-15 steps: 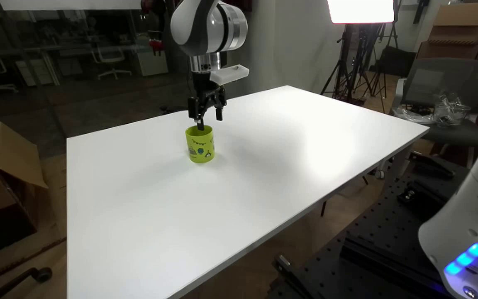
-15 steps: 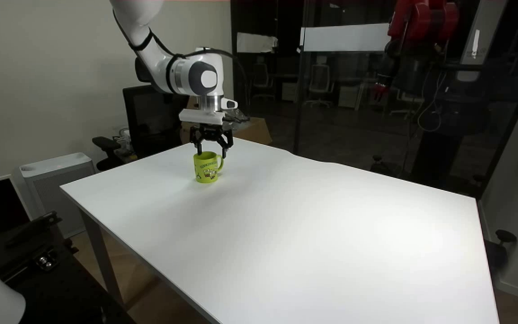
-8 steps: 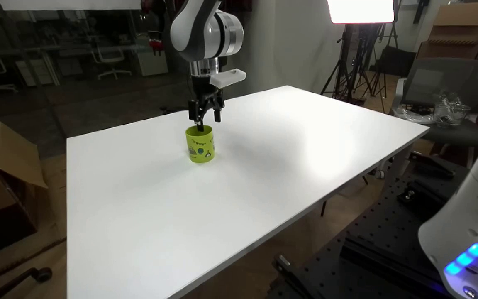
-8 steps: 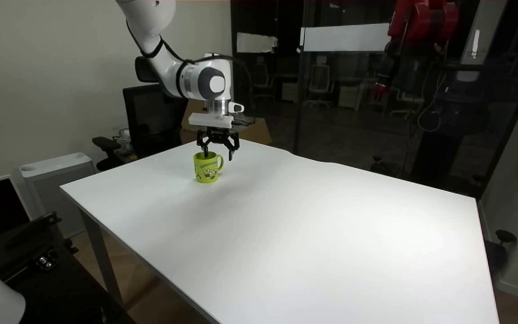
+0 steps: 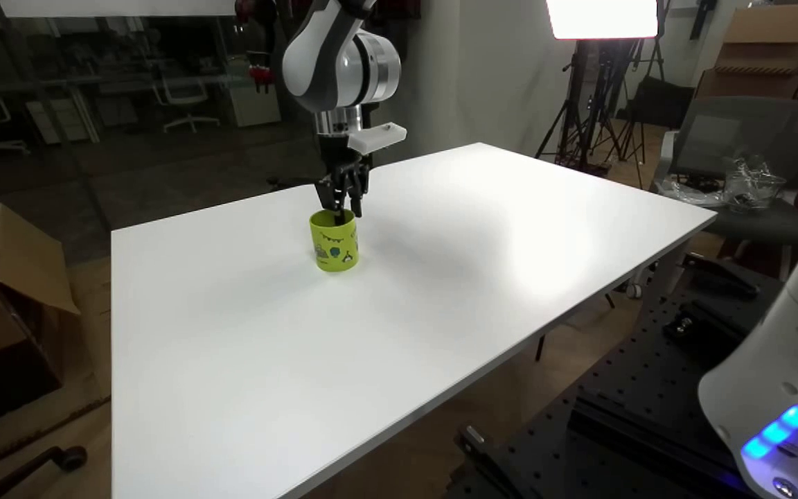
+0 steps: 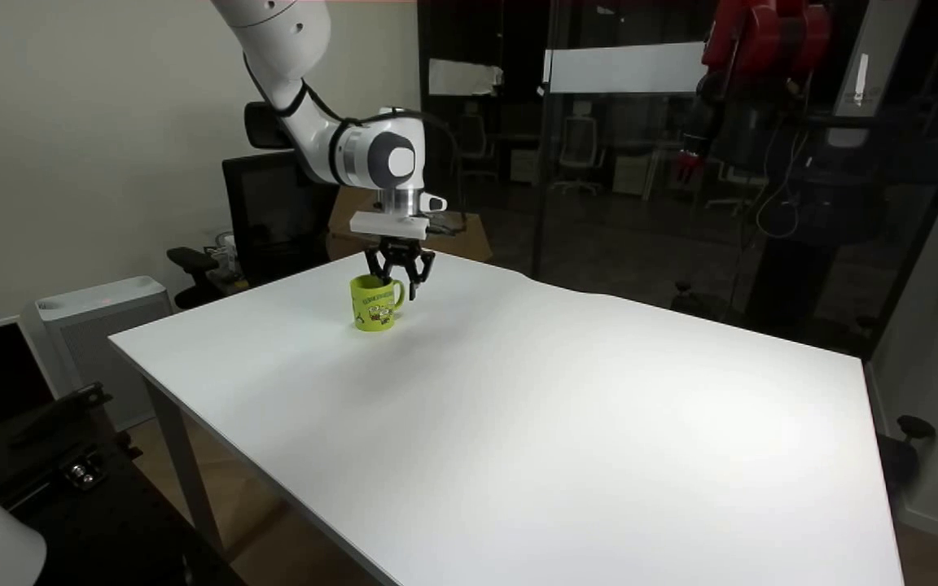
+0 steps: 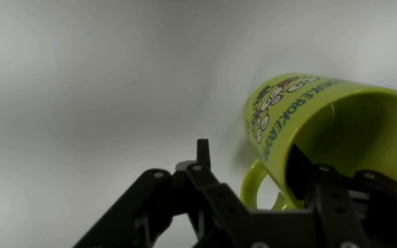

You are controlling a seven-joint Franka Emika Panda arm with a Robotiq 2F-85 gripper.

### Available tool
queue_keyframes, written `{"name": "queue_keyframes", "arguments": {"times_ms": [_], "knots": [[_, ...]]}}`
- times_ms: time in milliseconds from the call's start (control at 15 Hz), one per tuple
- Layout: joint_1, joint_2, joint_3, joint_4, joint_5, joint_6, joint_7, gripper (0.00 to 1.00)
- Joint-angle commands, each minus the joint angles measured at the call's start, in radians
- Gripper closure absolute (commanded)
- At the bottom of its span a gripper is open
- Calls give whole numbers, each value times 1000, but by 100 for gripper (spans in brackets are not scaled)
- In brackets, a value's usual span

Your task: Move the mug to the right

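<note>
One finger point(image 7: 297, 172) sits inside the mug point(image 5: 334, 244). The end effector point(image 6: 400, 286) has narrowed partway, holding nothing; grasp appears imminent, move pending.

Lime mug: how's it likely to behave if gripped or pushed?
The mug is probably rigid, judging by its even round rim. Its shiny handle suggests it could be slippery. Straight-sided and upright, it may slide before tipping if pushed low.
</note>
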Motion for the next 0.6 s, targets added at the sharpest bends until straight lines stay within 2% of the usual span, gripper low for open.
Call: {"name": "queue_keyframes", "arguments": {"times_ms": [0, 200, 333, 533], "knots": [[-1, 36, 7, 67, -11, -31, 7, 75], [1, 36, 8, 75, -12, -36, 7, 97], [2, 35, 9, 77, -13, -41, 6, 100], [0, 30, 9, 70, -12, -37, 7, 97]]}}
